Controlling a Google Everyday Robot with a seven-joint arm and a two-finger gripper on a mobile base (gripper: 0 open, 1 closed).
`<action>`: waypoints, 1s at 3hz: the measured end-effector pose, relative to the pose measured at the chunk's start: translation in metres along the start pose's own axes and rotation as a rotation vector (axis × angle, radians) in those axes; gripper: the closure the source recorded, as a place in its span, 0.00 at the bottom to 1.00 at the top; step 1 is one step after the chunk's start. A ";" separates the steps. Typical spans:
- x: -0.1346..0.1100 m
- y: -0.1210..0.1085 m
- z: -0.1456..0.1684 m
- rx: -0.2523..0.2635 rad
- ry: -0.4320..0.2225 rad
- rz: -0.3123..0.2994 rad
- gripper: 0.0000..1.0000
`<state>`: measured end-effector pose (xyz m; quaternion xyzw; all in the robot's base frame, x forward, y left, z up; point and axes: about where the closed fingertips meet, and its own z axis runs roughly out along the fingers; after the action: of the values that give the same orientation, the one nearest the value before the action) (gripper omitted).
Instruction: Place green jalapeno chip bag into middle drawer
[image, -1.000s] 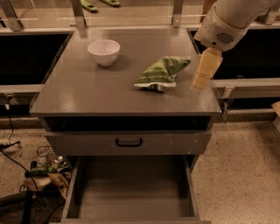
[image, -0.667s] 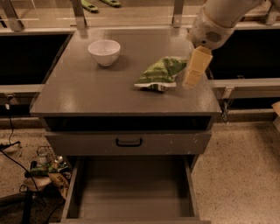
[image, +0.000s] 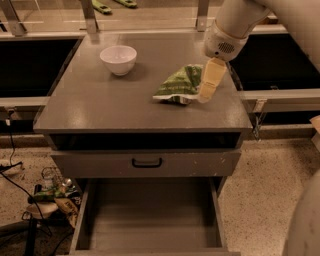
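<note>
**Gripper at the edge of the green jalapeno chip bag**

Reaching in from the upper right of the camera view: the gripper (image: 204, 95), pale and cream-coloured, slanting down from a white wrist housing (image: 223, 42) toward the grey cabinet top (image: 100, 107). Tip overlapping, in the view, the right-hand edge of the green jalapeno chip bag (image: 179, 84); touching it or not: cannot tell. Spread or closed: cannot tell, since it shows only as one pale slab from this angle. Bag resting on the top, not lifted.

Taken from the gripper tip: bag immediately to the left in the view, crumpled, lying flat, its pale sealed edge toward the front left. Farther off on that same side and toward the back, well apart from both bag and gripper, a white bowl (image: 118, 59), upright.

Below and in front of the tip, past the cabinet's front edge: a dark slot under the top, then a grey drawer front (image: 200, 164) with a black curved handle (image: 146, 162), shut. Lower again, the middle drawer (image: 150, 220), pulled out toward the camera, with low side walls and a flat grey floor. Well apart from gripper and bag alike; bag not in it.

Down on the speckled floor, left of the drawer: black cables and small clutter (image: 50, 195).
</note>
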<state>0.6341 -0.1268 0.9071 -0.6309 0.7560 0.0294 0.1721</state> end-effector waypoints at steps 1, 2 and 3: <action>0.000 -0.001 0.001 -0.001 0.000 0.000 0.00; 0.000 -0.004 -0.001 0.023 0.004 0.006 0.00; -0.003 -0.016 -0.003 0.035 0.006 0.008 0.00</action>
<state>0.6496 -0.1281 0.9141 -0.6247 0.7595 0.0150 0.1808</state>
